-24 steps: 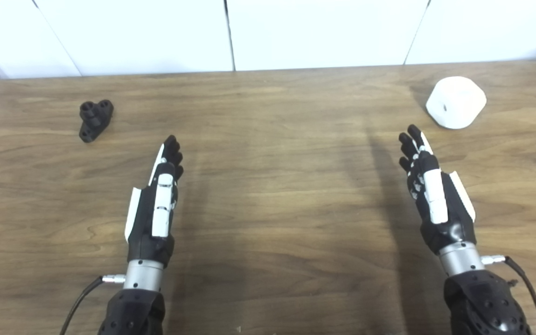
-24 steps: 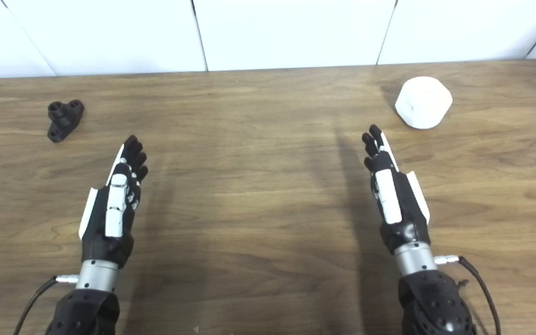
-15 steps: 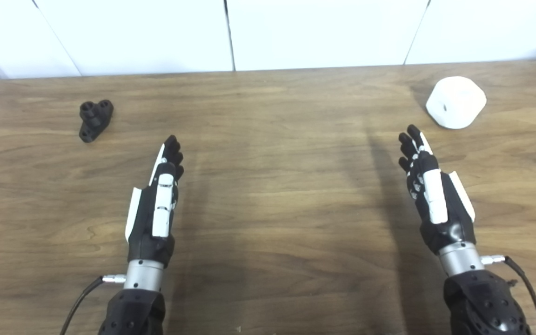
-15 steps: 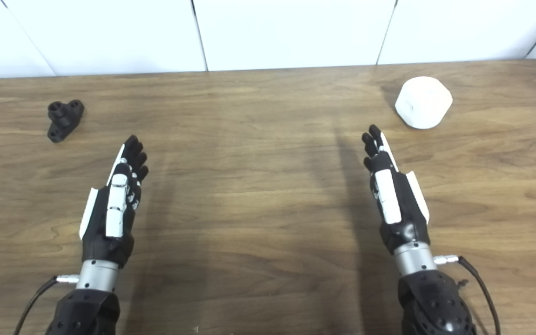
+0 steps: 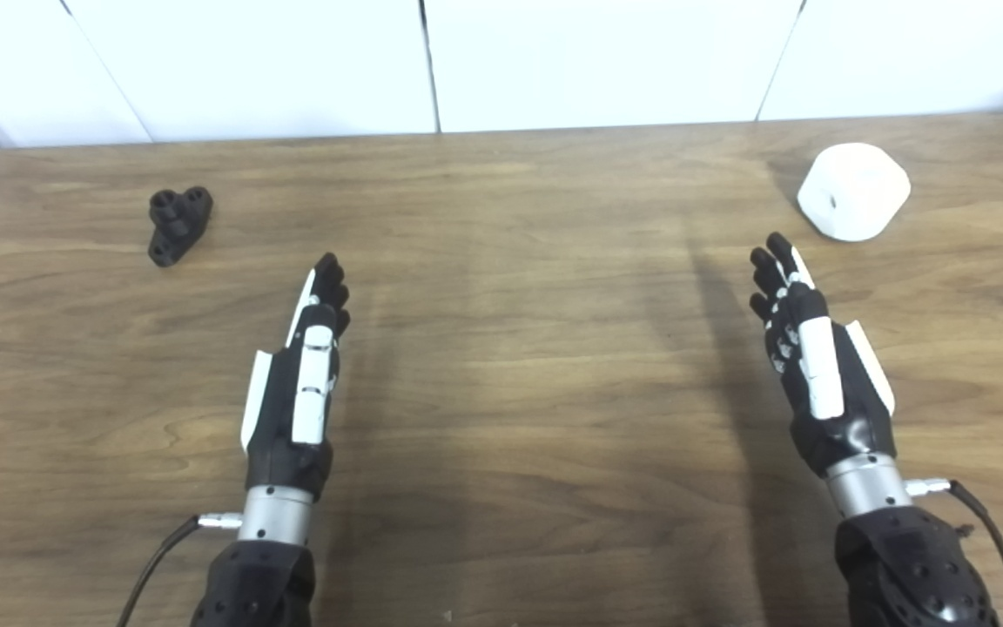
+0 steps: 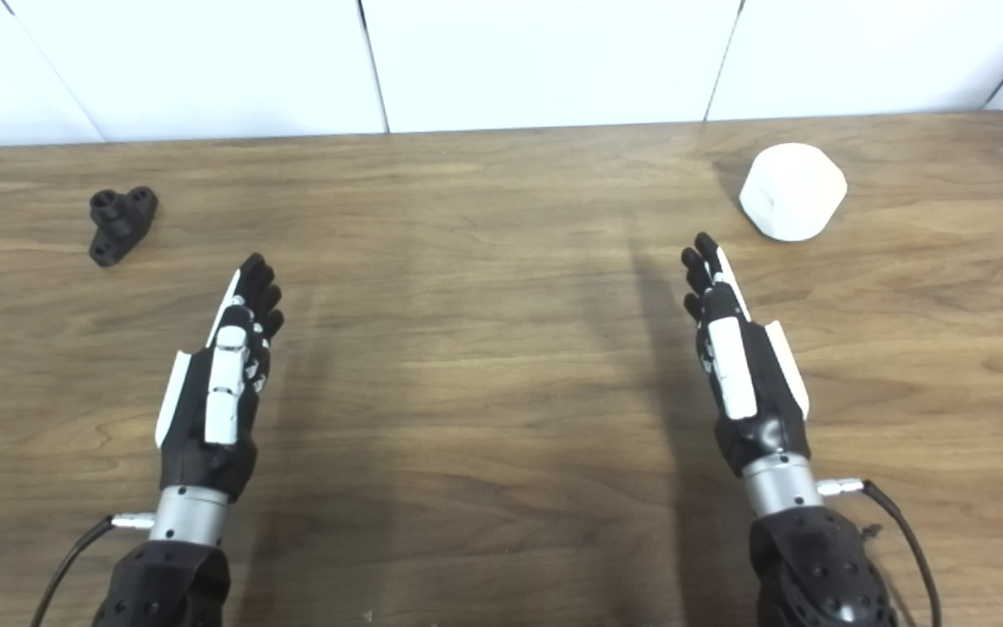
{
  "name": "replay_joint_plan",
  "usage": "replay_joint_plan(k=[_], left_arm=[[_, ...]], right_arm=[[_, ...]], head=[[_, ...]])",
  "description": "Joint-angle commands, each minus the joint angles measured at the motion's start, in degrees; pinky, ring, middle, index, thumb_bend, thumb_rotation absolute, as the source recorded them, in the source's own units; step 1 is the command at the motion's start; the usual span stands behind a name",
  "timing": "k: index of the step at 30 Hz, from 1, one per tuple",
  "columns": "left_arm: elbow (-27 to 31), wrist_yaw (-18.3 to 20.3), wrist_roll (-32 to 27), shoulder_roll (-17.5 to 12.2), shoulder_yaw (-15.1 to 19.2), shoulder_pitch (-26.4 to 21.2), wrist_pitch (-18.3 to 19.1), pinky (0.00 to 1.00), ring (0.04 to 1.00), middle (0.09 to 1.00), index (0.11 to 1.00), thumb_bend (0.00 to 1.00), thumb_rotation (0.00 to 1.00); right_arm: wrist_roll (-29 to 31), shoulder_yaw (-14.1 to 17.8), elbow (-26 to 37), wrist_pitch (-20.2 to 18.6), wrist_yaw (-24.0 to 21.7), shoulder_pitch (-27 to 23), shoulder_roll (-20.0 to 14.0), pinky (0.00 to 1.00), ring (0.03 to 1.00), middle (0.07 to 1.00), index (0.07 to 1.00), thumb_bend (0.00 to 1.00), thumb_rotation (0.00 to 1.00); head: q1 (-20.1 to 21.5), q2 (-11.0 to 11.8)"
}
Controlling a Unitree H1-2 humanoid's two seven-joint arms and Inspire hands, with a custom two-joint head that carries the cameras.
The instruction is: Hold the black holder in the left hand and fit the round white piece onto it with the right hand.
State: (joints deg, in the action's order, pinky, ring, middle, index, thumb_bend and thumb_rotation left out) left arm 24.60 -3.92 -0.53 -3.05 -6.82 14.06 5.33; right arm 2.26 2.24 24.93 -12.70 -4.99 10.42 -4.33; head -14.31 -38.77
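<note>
Holding nothing, our left hand [image 5: 297,383] and right hand [image 5: 815,366] hover flat, fingers extended, while black holder [image 5: 178,223] and round white piece [image 5: 854,192] lie ungrasped.

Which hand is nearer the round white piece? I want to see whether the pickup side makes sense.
Right. The right hand lies just below-left of the round white piece; the left hand is far across the table.
</note>
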Motion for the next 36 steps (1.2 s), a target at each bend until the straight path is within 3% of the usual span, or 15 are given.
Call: replay_joint_plan(k=[1,5,13,19,29,36], left_arm=[[-0.3,-0.6,1.8,3.1,-1.6,7.3,-2.9,1.0,1.0,1.0,0.999,0.35,1.0],[-3.2,-2.7,4.5,4.8,-3.0,7.6,-4.7,1.0,1.0,1.0,0.974,0.41,0.92],[-6.5,-4.9,6.2,4.9,-5.6,7.9,-6.7,1.0,1.0,1.0,0.974,0.44,0.91],[-7.4,-5.5,6.5,4.3,-6.9,7.7,-6.9,1.0,1.0,1.0,0.982,0.45,0.95],[-8.0,-5.6,6.6,3.9,-7.4,7.4,-7.8,1.0,1.0,1.0,0.992,0.48,0.96],[-7.6,-5.3,5.0,3.1,-6.3,7.6,-7.9,1.0,1.0,1.0,0.994,0.45,0.88]], right_arm=[[2.0,0.4,-0.5,4.5,-1.3,7.1,-1.2,1.0,1.0,0.988,1.0,0.66,1.0],[3.7,1.8,-3.9,7.4,-2.9,6.9,-2.2,1.0,1.0,1.0,1.0,0.64,1.0],[4.7,3.1,-7.6,8.7,-4.4,6.5,-2.3,1.0,1.0,1.0,1.0,0.65,1.0],[4.9,3.4,-10.5,11.4,-5.3,6.0,-2.4,1.0,1.0,1.0,1.0,0.63,1.0],[5.1,3.6,-11.5,11.7,-5.8,5.7,-2.4,1.0,1.0,1.0,1.0,0.6,1.0],[4.1,2.4,-9.9,10.0,-5.4,5.8,-1.4,1.0,1.0,1.0,1.0,0.58,1.0]], head=[[-2.8,1.3],[-6.9,4.3],[-11.0,8.4],[-11.4,9.5],[-11.3,9.2],[-11.1,8.9]])
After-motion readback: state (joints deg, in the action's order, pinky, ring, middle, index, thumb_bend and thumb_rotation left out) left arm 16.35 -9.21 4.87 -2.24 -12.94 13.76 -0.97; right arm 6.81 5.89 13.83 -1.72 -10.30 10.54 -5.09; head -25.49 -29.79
